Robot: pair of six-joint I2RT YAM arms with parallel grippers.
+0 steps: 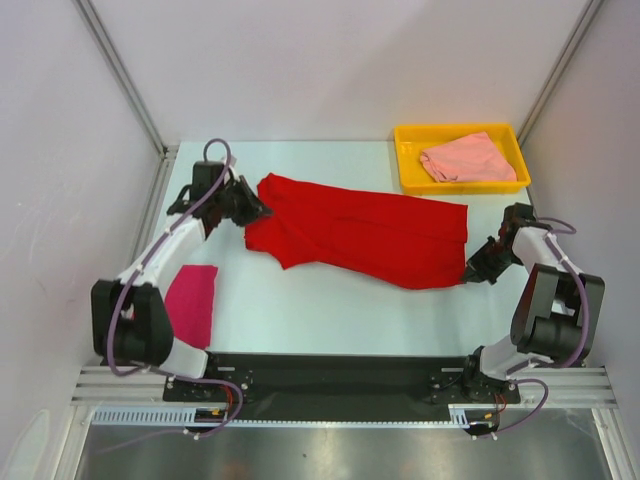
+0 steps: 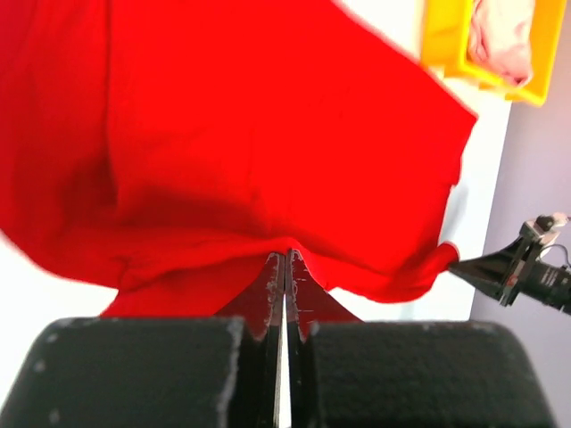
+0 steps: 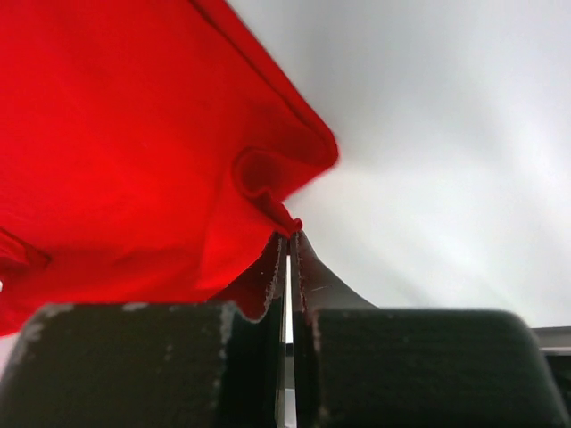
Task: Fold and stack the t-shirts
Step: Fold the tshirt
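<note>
Left gripper (image 1: 252, 211) and right gripper (image 1: 468, 272) pinch opposite ends of the red t-shirt (image 1: 370, 235) stretched across the table (image 1: 330, 312), magenta t-shirt (image 1: 192, 303) near its left edge, salmon t-shirt (image 1: 465, 158) in the far-right-corner yellow tray (image 1: 405, 160).

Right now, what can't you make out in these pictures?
- Magenta shirt: top view, the left arm covers its near-left part.
- Salmon shirt: left wrist view, cut off by the top edge.
- Red shirt: wrist views, the left tool and right tool hide its gripped hem.

Red t-shirt (image 1: 370, 235) spread centre; magenta t-shirt (image 1: 192, 300) folded left; salmon t-shirt (image 1: 465, 160) crumpled far-right
</note>
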